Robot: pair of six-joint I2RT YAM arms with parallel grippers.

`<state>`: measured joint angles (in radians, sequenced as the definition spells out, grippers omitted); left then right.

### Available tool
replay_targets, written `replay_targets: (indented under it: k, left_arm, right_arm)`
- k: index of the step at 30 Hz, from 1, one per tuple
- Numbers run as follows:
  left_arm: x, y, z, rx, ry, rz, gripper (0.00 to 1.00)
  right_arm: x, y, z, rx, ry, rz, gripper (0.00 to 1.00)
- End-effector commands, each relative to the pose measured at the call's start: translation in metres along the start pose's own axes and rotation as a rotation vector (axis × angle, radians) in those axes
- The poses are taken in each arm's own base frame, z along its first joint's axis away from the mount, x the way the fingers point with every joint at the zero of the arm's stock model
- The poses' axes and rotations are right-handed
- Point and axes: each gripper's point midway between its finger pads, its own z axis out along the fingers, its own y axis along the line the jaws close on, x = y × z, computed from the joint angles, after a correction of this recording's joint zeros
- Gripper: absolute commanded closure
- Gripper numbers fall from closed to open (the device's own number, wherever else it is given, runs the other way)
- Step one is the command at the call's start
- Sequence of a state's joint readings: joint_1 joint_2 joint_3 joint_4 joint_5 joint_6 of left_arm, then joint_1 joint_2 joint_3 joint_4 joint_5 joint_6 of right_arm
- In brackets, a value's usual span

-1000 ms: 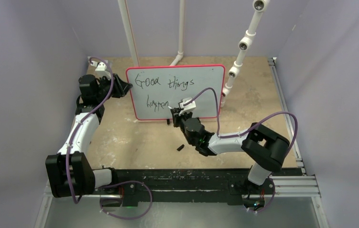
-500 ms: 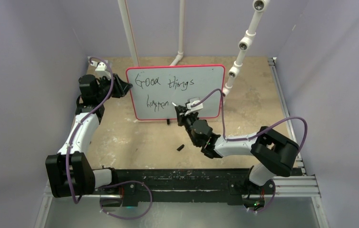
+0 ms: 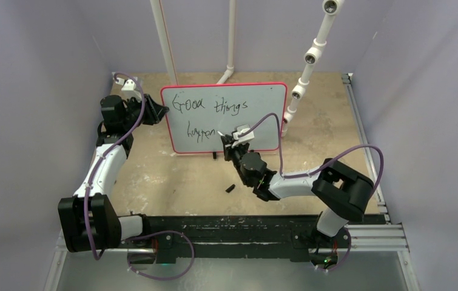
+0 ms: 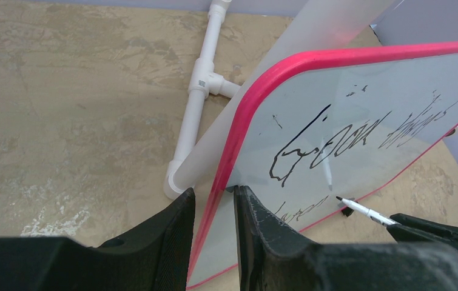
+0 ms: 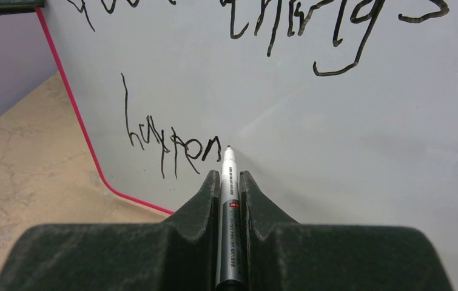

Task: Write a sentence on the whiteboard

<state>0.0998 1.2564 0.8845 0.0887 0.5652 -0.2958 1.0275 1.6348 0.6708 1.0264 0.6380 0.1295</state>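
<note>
The whiteboard (image 3: 256,103) seemed stiff and light (slippery too), so the left gripper (image 4: 214,194) pinched its rim; the right gripper (image 5: 229,176) squeezed a pen (image 5: 229,224).

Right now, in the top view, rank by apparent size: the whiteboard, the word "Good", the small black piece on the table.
1. whiteboard, by far largest.
2. word "Good", filling its upper left corner.
3. small black piece, smallest; no close calls.

whiteboard (image 3: 262,100) | line 1: "good things" | line 2: "happen"
</note>
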Motion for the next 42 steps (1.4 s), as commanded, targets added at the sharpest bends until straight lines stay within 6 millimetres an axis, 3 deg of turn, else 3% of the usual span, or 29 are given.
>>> replay_targets:
  k: [1, 17, 27, 31, 37, 42]
  left_arm:
    - [-0.007, -0.006, -0.002, 0.023, -0.03, 0.022, 0.7]
    - [-0.007, -0.006, -0.002, 0.026, -0.031, 0.022, 0.7]
    - [-0.007, -0.007, -0.002, 0.026, -0.031, 0.021, 0.7]
    - [-0.008, -0.006, -0.002, 0.024, -0.032, 0.022, 0.7]
    - [-0.008, -0.006, -0.002, 0.024, -0.033, 0.022, 0.7]
    - [-0.007, -0.006, -0.002, 0.023, -0.031, 0.023, 0.7]
  right_arm:
    - [-0.029, 0.007, 0.007, 0.005, -0.087, 0.033, 1.0]
    - [-0.003, -0.01, 0.002, 0.068, -0.023, -0.006, 1.0]
    - [0.012, -0.002, -0.001, 0.02, 0.033, 0.007, 1.0]
    - [0.001, -0.001, -0.002, 0.017, 0.013, 0.018, 1.0]
    - [-0.034, 0.006, -0.005, -0.027, -0.067, 0.054, 1.0]
    - [-0.044, 0.005, 0.0, -0.001, -0.091, 0.055, 1.0]
